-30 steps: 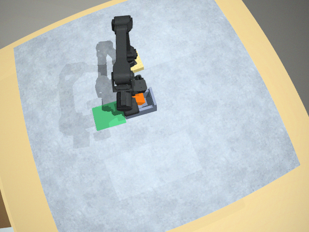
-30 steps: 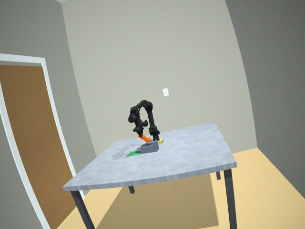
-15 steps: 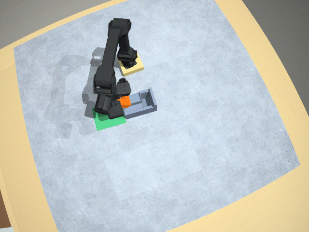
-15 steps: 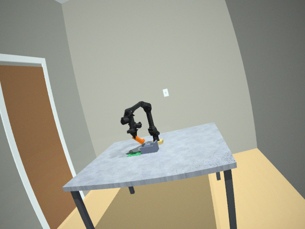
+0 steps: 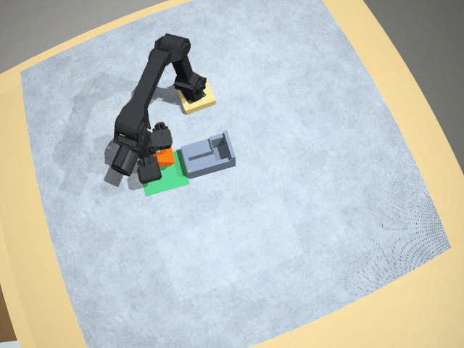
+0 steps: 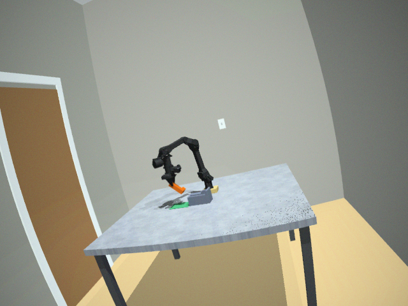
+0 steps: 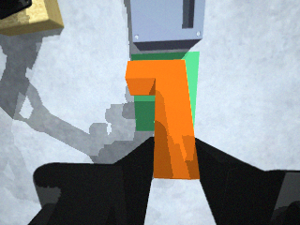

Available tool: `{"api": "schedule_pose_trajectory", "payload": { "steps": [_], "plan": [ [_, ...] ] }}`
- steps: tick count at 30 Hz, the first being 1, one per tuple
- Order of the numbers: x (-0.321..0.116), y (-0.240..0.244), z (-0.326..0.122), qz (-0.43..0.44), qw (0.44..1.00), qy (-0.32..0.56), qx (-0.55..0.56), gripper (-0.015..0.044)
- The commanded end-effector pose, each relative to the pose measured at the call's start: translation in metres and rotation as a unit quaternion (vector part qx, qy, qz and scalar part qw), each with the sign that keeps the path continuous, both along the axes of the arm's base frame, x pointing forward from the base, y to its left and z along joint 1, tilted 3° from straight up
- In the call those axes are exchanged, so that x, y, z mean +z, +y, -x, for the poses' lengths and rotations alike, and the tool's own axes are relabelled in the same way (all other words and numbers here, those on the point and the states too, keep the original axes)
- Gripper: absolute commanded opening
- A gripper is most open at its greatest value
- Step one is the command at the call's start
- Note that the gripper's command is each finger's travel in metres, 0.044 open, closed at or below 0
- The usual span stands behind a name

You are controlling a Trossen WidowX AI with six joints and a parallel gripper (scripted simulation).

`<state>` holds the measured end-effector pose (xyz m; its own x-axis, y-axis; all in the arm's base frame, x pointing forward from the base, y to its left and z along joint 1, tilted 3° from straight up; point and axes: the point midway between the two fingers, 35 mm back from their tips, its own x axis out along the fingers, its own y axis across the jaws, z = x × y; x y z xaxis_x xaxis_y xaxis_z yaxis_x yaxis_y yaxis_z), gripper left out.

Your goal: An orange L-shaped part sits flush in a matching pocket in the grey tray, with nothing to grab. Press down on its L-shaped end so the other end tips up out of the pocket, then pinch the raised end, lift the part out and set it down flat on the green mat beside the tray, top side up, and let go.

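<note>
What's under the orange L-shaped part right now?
The orange L-shaped part, pinched in the gripper, hangs tilted over the green mat. The mat directly beneath it is clear.

The arm (image 6: 184, 148) rises steeply from its base, bends sharply at the elbow and slopes down to the wrist, forming a tall arch. The wrist points downward at a slant. The gripper (image 7: 175, 159) hangs above the tabletop (image 6: 250, 201), its two dark fingers clamped on the straight end of the orange L-shaped part (image 7: 171, 112), which is carried tilted in the air.
</note>
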<state>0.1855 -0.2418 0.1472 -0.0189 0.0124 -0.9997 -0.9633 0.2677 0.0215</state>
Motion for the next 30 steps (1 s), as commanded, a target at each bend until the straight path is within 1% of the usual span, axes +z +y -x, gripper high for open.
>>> {"api": "schedule_pose_trajectory", "payload": {
  "steps": [1, 30],
  "plan": [
    [-0.001, -0.003, 0.000, -0.001, 1.000, 0.002, 0.006, 0.0000],
    [-0.042, -0.003, 0.001, -0.001, 1.000, 0.002, 0.006, 0.0000]
  ]
}}
